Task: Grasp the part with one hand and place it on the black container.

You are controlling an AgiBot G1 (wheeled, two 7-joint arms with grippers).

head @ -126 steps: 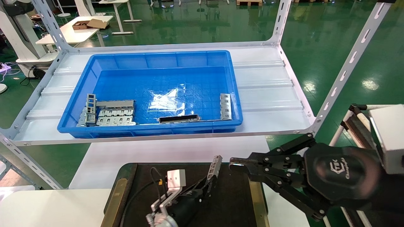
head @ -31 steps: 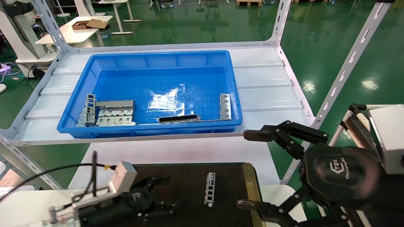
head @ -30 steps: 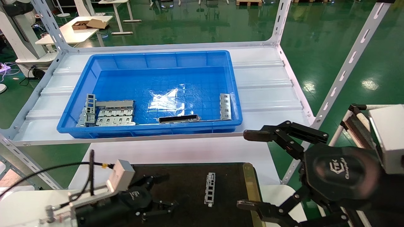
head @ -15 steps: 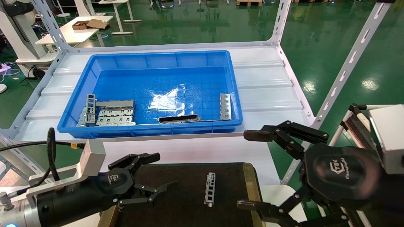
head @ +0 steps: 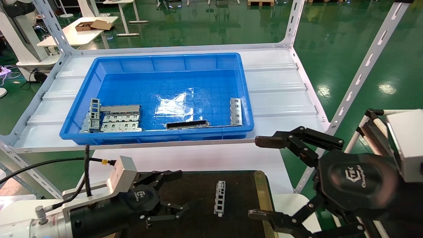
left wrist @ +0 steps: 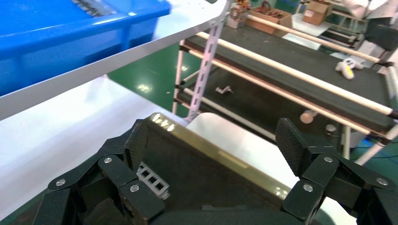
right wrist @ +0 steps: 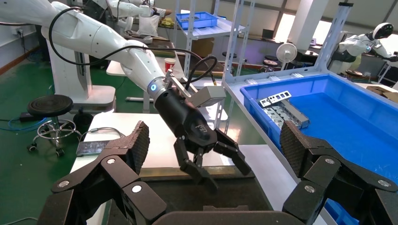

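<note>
Lying flat on the wide matte brown-black tray, the small silver-grey channel bar with rectangular cut-outs rested free, near the brass-coloured strip on my right side. I saw my left black linkage-fingered hand high over the tray, to the left of the bar, fingers spread and touching nothing. My right hand hung beyond the tray's right edge, fingers wide apart. Similar metal pieces sat in the big blue plastic bin on the shelf.
</note>
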